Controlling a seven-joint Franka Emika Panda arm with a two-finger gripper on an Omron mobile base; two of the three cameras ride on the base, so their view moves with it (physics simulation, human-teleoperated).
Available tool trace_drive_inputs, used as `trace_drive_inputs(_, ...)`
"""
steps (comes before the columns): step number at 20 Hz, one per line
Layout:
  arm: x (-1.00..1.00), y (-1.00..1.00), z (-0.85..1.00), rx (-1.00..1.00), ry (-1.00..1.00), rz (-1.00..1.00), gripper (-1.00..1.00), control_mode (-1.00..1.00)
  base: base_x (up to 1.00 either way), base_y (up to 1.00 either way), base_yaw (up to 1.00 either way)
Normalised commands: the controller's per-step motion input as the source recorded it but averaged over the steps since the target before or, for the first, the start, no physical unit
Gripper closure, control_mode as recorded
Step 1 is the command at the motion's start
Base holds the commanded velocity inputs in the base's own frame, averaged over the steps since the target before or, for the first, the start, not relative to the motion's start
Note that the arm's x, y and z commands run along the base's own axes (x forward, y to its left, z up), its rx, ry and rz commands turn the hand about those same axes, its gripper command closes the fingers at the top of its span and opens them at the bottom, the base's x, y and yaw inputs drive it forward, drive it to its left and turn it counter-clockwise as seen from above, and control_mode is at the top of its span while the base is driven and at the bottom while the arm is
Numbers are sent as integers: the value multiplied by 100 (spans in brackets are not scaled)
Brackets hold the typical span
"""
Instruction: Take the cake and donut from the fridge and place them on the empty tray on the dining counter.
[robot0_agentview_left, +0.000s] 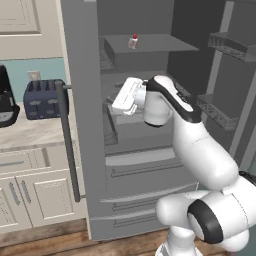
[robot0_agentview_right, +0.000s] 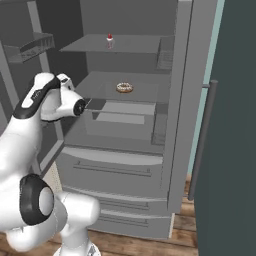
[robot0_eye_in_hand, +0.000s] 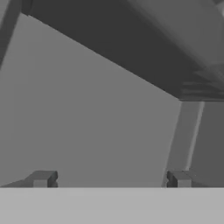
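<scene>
Left base view: you see the fridge standing open, arm reaching into the middle shelf level; the hand is turned away from you here.
Cake, left base: the cake sits on the upper shelf, small white wedge with a red cherry, well above the hand.
Right base view: the donut lies flat on the middle shelf, right of the hand and apart from it.
Cake, right base: on the top shelf, near its front.
Hand view: the gripper shows two dark tips spread wide apart, nothing between them, bare grey shelf ahead.
Donut handling: likely light and fairly firm; pinch across the ring, one finger through the hole.
Cake handling: likely soft and easily tipped; take it low on its flat sides, gently.
</scene>
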Motion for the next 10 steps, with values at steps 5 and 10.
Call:
trace_drive_inputs(5,-1,-100,2,-1,10,-13,-100,-100,0,0,0)
trace_drive_inputs(10,-24,-89,33,0,34,-26,-100,-100,0,0,0)
